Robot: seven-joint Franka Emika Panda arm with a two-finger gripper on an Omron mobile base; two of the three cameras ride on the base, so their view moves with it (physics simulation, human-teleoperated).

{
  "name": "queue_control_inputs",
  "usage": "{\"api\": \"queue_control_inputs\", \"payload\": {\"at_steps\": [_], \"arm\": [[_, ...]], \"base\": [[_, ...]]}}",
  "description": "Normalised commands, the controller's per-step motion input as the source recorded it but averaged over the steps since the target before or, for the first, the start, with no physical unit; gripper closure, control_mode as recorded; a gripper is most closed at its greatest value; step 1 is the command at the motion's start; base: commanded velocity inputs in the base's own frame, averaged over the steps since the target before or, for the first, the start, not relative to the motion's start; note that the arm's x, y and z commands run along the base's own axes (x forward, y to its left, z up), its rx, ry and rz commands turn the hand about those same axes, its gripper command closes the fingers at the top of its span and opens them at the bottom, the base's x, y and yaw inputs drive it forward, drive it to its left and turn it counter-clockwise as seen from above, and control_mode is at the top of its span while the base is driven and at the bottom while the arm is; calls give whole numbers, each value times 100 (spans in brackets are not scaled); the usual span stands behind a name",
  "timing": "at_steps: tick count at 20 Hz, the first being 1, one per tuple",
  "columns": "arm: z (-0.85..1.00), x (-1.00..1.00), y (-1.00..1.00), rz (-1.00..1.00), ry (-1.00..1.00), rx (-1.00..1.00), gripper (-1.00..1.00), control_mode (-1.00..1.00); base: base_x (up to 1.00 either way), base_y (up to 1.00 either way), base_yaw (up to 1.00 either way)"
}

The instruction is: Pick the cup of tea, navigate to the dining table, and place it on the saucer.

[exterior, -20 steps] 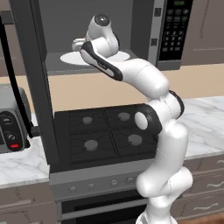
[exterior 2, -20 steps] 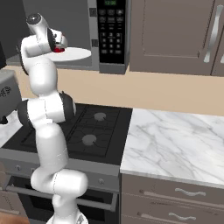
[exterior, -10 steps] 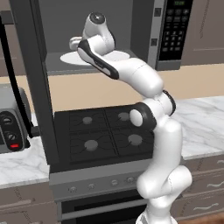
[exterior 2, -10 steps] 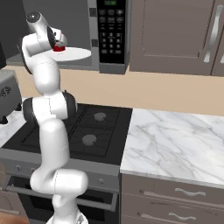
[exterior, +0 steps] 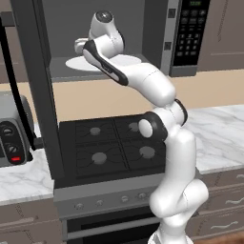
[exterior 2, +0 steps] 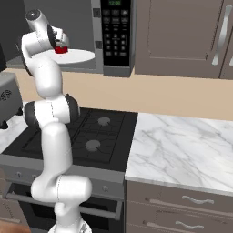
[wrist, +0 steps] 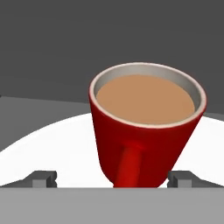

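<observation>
- The claw [wrist: 113, 178] is spread wide, a tip on each side of the cup of tea [wrist: 145, 124], not pinching it yet.
- Cup sits on the white round plate [exterior 2: 77, 56] inside the open microwave [exterior 2: 102, 34], handle facing the hand, so looks lined up for a grab.
- It's nearly full of light brown tea.

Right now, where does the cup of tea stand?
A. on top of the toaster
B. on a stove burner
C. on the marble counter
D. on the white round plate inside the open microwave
D: the hand view shows the cup of tea standing on the white round plate, and the right base view places both inside the microwave.
</observation>
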Motion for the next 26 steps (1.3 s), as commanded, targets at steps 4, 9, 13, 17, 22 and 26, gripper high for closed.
{"api": "queue_control_inputs", "payload": {"at_steps": [4,9,13,17,22,26], "arm": [[-29,-16,-3,0,-13,0,-100,-100],[-12,-12,-2,0,-7,0,-100,-100],[-20,-6,-1,-1,-2,0,-100,-100],[-8,-1,0,0,0,0,-100,-100],[0,6,0,0,0,0,-100,-100],[0,25,0,0,0,0,-100,-100]], "base": [[0,0,0],[0,0,0],[0,0,0],[0,0,0],[0,0,0],[0,0,0]]}}
